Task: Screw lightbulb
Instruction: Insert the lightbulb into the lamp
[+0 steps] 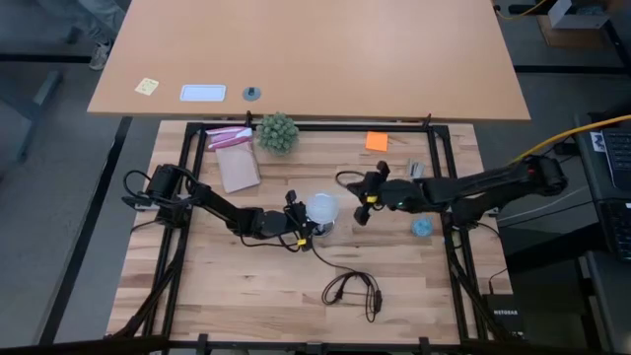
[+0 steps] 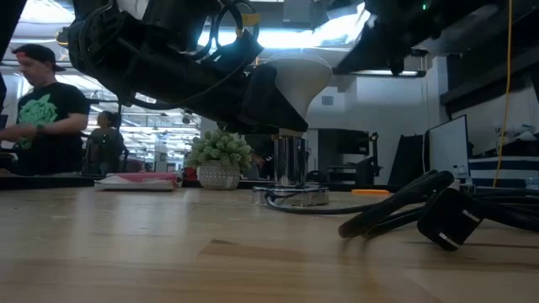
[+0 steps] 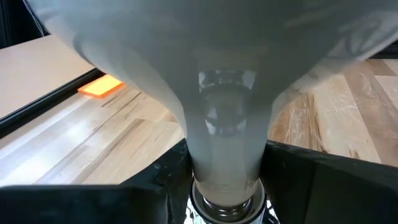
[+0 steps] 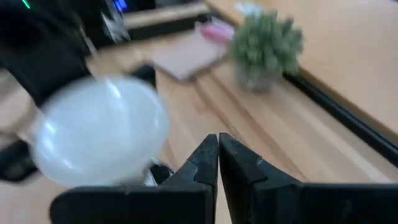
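The white frosted lightbulb [image 1: 322, 208] stands upright at the table's middle. Its screw base sits in the top of a silvery socket [image 2: 289, 160], which stands on a round disc [image 2: 290, 196] with a black cord [image 1: 350, 291]. My left gripper [image 1: 304, 233] reaches in from the table's left and is shut on the bulb's neck. My right gripper [image 4: 217, 163] is shut on nothing. It hangs raised just to the right of the bulb [image 4: 99, 134], apart from it. My left gripper pinches the lightbulb's tapering neck [image 3: 224, 155] between its two fingers [image 3: 155, 186], just above the screw base [image 3: 225, 202]. The fingers come nearly level from the table's left, one on each side of the neck. The bulb stands upright, dome up, its base in the socket.
A small green plant [image 1: 277, 131], a pink-topped packet [image 1: 235, 158] and an orange note [image 1: 376, 141] lie toward the far edge. A light-blue object [image 1: 422, 227] lies right of the bulb. People [image 2: 42, 109] stand beyond the table.
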You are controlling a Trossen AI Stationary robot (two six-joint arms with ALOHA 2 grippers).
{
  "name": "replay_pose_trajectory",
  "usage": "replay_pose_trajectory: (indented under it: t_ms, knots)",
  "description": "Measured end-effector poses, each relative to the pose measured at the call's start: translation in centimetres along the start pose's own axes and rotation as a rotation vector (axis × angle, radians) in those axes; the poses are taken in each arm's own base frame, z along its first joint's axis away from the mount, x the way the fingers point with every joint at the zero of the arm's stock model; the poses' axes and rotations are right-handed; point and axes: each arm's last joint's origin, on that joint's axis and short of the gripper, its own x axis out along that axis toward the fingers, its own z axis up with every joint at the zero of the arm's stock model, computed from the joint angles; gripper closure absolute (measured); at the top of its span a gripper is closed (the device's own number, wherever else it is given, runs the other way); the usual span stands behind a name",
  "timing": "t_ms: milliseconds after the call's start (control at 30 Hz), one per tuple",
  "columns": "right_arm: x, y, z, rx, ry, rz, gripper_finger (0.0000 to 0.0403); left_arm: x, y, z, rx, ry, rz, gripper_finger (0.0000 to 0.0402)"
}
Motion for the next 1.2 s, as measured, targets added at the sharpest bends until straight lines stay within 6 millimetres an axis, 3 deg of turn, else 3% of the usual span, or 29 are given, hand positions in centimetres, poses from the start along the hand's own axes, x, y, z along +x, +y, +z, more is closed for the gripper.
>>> replay_pose_trajectory:
  t_ms: [67, 233, 467, 600, 833, 1200]
  knots:
    - [-0.1, 0.0, 0.0, 0.032, -0.060, 0.056, 0.0382, 0.0, 0.0, 0.0, 0.000, 0.000, 0.000, 0.0249]
    - [0.1, 0.1, -2.2, 0.078, -0.167, 0.237, 0.0382, 0.0, 0.0, -0.1, 0.004, 0.008, 0.001, 0.0248]
    - [-0.5, -0.6, -4.3, 0.119, -0.346, 0.356, 0.0382, 0.0, 0.0, -0.1, 0.006, 0.010, 0.001, 0.0247]
    - [-0.5, -1.0, -5.5, 0.127, -0.341, 0.322, 0.0382, 0.0, 0.0, -0.1, 0.007, 0.011, 0.001, 0.0247]
    - [0.5, -0.6, -5.9, 0.152, -0.307, 0.297, 0.0382, 0.0, 0.0, -0.1, 0.006, 0.010, 0.001, 0.0247]
    - [3.8, 1.6, -5.0, 0.150, -0.256, 0.344, 0.0382, 0.0, 0.0, -0.2, 0.008, 0.013, 0.004, 0.0247]
